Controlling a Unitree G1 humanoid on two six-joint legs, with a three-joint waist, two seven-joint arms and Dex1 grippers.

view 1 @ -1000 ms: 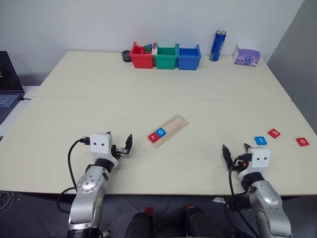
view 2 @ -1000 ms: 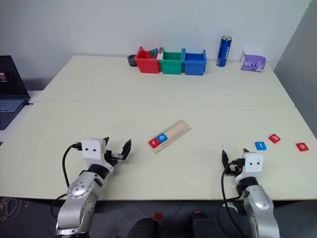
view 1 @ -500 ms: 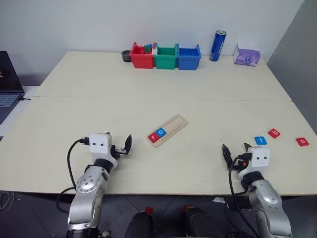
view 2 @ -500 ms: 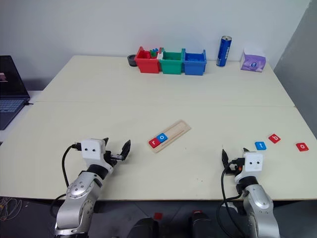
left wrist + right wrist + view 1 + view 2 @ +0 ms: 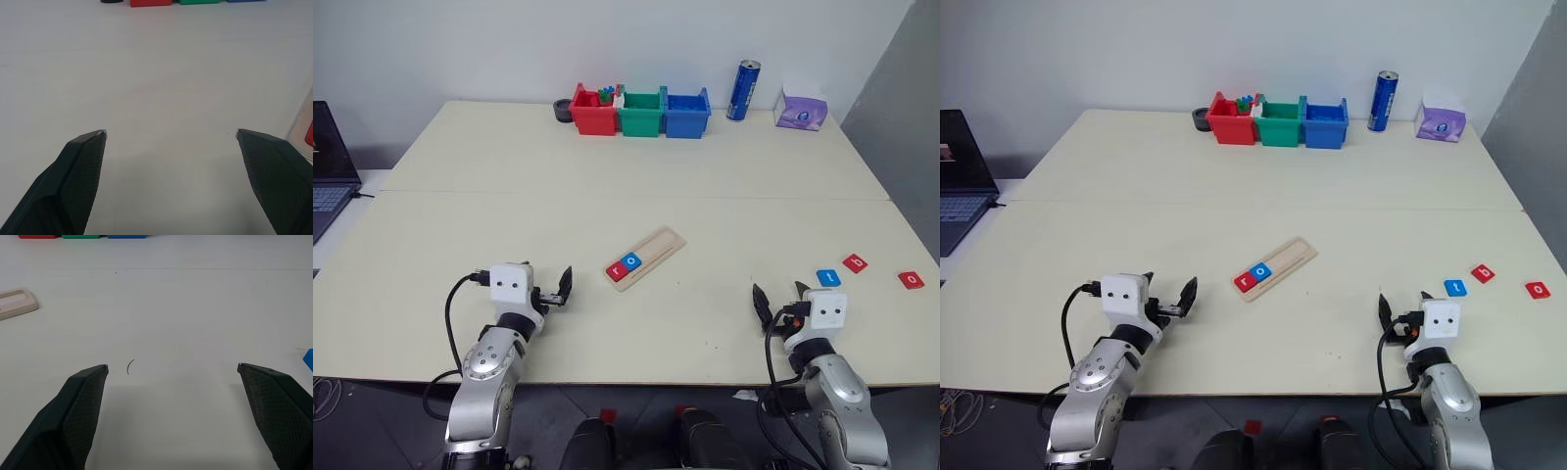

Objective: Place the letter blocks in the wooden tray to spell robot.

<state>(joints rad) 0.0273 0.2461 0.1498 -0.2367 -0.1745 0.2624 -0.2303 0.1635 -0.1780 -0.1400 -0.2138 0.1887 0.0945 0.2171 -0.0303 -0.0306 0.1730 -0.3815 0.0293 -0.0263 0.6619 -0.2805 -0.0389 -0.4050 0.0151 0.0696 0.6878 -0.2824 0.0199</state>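
The wooden tray lies slantwise at the table's middle. A red "r" block and a blue "o" block sit in its near end. Three more letter blocks lie loose on the table at the right: a blue "t", a red "b" and a red "o". My left gripper hovers open just left of the tray, empty. Near the front edge my right gripper is open and empty, left of the blue "t". The right wrist view catches the tray's end.
Red, green and blue bins stand in a row at the back, with a black round object beside them. A blue can and a purple tissue pack are at back right. A laptop sits off the left edge.
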